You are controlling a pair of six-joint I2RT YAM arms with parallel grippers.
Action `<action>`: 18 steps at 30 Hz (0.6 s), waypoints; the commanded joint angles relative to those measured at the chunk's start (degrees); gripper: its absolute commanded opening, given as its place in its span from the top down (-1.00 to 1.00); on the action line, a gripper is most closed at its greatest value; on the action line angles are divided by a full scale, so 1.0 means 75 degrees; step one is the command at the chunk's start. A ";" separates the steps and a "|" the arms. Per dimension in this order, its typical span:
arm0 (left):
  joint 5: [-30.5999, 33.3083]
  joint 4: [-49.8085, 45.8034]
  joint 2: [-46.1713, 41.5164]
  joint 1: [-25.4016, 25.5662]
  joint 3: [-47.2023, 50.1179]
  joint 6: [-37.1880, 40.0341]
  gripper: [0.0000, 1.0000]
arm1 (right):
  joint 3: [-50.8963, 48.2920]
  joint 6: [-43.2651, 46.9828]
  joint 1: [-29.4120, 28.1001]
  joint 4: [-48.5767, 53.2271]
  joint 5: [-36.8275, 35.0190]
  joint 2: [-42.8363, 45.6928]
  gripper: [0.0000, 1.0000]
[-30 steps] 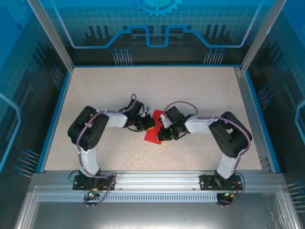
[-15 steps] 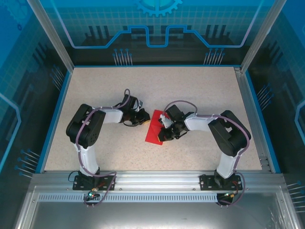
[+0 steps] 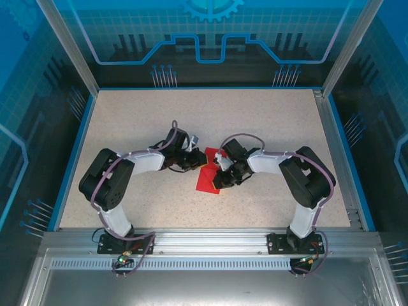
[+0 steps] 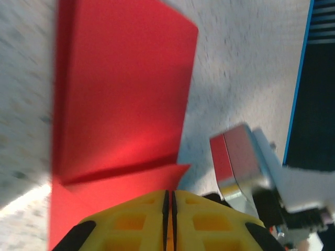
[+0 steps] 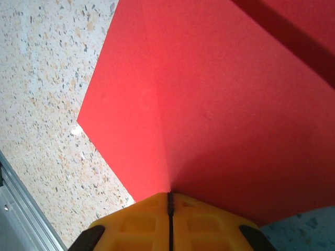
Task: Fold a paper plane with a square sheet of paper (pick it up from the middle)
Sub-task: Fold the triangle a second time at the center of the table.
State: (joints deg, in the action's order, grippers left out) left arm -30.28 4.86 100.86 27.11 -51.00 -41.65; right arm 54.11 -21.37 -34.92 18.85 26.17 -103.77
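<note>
Where the overhead view looks down, a speckled beige table (image 3: pixel 159 121) fills the floor of a booth, with a blue rim (image 3: pixel 71 159) along its sides and a metal rail (image 3: pixel 210 239) across the near edge where both arms are bolted. Blue wall panels (image 3: pixel 210 38) printed with pale line patterns close the far side and both flanks. The red paper (image 3: pixel 205 182) lies folded near the middle of the table, between the two arms. The left gripper (image 3: pixel 194 160) touches its far left edge and the right gripper (image 3: pixel 218 180) sits on its right side.

From the left wrist, the left gripper (image 4: pixel 168 194) has its yellow fingers pressed together. The red paper (image 4: pixel 120 83) runs up to them in two layers, one flap lying over the other, but I cannot tell whether they pinch it. Beige table (image 4: pixel 241 68) lies to the right, a blurred part of the other arm stands on it, and the blue rim (image 4: pixel 301 78) is beyond.

From the right wrist, the right gripper (image 5: pixel 170 194) is closed on the red paper (image 5: pixel 220 104), whose crease runs straight into the seam between the fingers. Speckled table (image 5: pixel 47 78) shows at left, with the metal rail (image 5: pixel 15 209) in the lower corner
</note>
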 commanded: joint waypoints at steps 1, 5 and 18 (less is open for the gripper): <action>-0.0290 0.0032 0.0338 0.0129 0.0115 0.0026 0.75 | -0.0109 -0.0030 0.0124 0.0391 -0.0326 0.0158 0.84; -0.0201 -0.0145 0.0877 0.0131 -0.0084 0.0194 0.78 | -0.0206 -0.0198 0.0112 0.0242 -0.0260 0.0327 0.83; -0.0064 -0.0203 0.1189 0.0139 0.0137 0.0268 0.82 | -0.0608 -0.1044 -0.0181 -0.0368 0.0270 0.1034 0.78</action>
State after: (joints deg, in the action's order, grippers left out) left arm -31.44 5.02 108.12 28.03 -51.22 -41.39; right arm 51.72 -26.65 -35.09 17.32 26.63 -95.68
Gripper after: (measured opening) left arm 0.093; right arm 0.109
